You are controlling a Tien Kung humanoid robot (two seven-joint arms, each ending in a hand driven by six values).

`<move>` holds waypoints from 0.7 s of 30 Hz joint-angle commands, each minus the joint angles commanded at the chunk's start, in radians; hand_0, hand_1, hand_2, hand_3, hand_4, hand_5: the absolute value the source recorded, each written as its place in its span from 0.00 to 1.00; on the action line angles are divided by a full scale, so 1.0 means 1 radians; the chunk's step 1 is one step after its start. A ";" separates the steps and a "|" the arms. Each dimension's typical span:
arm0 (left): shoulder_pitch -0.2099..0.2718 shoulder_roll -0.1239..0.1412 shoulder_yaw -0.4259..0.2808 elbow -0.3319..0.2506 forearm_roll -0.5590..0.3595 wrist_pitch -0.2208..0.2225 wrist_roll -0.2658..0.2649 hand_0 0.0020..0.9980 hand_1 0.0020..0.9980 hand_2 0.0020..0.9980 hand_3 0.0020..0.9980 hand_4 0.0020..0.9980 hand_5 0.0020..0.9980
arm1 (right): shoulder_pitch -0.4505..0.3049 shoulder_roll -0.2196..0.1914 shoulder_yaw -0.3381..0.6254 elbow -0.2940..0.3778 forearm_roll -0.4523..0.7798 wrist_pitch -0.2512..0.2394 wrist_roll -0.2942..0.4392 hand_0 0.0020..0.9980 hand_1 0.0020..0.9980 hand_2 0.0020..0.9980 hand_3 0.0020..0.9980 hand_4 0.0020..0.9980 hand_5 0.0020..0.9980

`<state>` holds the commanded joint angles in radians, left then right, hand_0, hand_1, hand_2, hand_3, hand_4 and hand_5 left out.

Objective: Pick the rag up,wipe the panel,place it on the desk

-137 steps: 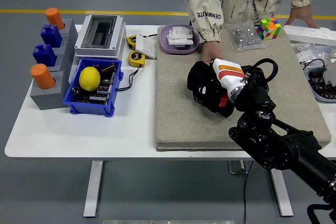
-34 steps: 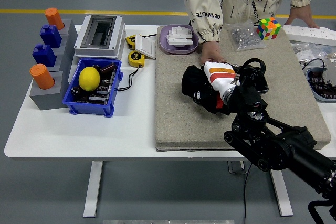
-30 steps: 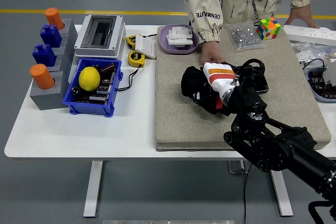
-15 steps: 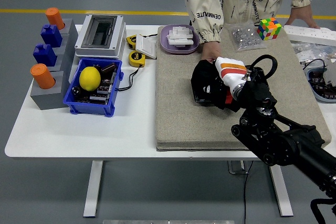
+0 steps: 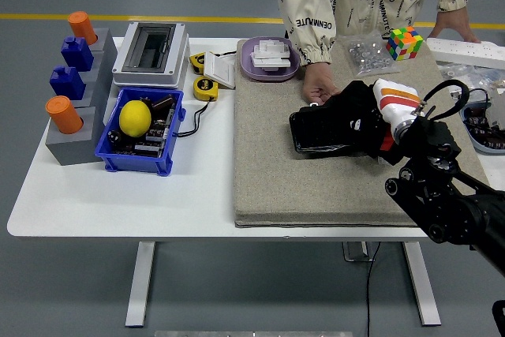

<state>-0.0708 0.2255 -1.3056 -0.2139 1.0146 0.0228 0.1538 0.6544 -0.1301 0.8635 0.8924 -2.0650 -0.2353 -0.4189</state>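
Since the rag [image 5: 359, 112] is soft and limp, it is best bunched; the right hand [image 5: 387, 112] seemingly has fingers curled into it over the panel [image 5: 316, 130].

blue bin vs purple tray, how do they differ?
The blue bin is rectangular and deep; the purple tray is shallow with rounded corners. The bin holds a lemon and dark electronic parts; the tray holds white pieces. The bin stands near the table's left front; the tray sits at the far edge on the mat. Both are open-topped, on the table.
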 joint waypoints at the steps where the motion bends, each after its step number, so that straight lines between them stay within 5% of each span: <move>1: 0.000 0.000 -0.001 0.001 0.001 0.000 0.000 0.60 0.64 0.64 0.56 0.63 0.44 | -0.003 -0.008 0.011 -0.001 -0.002 0.000 0.000 0.24 0.29 0.34 0.41 0.95 0.09; 21: 0.006 -0.005 -0.017 0.002 0.005 0.001 0.001 0.61 0.64 0.64 0.56 0.63 0.44 | -0.117 -0.170 0.202 -0.018 -0.037 -0.001 -0.003 0.24 0.29 0.35 0.41 0.95 0.09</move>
<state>-0.0644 0.2201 -1.3226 -0.2115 1.0198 0.0233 0.1552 0.5371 -0.3002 1.0657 0.8744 -2.1023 -0.2361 -0.4221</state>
